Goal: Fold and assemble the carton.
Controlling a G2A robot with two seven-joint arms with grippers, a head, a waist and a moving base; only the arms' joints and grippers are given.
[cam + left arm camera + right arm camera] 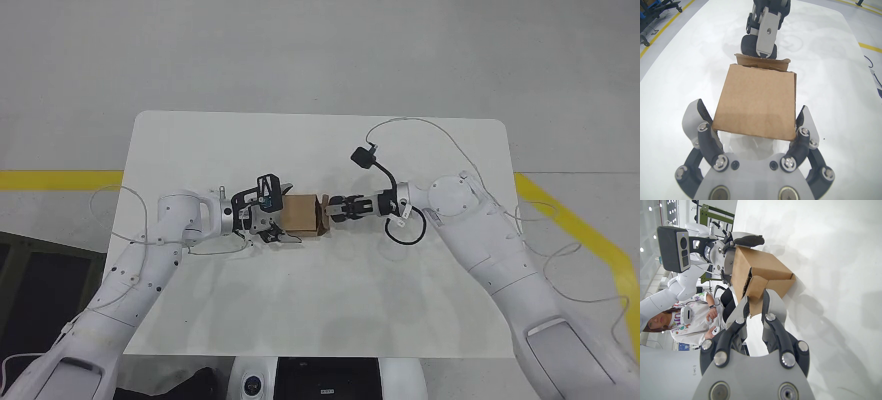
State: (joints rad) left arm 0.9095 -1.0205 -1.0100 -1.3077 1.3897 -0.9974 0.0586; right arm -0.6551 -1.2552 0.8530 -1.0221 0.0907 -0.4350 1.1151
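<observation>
A small brown cardboard carton (300, 213) is held on its side in the air above the middle of the white table (300, 310). My left gripper (265, 216) holds one end of it, with a finger pressed on each side wall of the carton (757, 102). At the opposite, open end, my right gripper (330, 210) is part open with its fingertips against the outer face of an end flap (755, 289). From the left wrist view, the right gripper (762, 54) meets the raised flap (761, 62) behind the carton. The carton's inside is hidden.
A thin white cable (440, 135) loops over the table's back right part, near a small black module (362, 155) on the right arm. Bare tabletop lies in front of and behind the carton. Yellow floor tape (50, 180) runs past the table's sides.
</observation>
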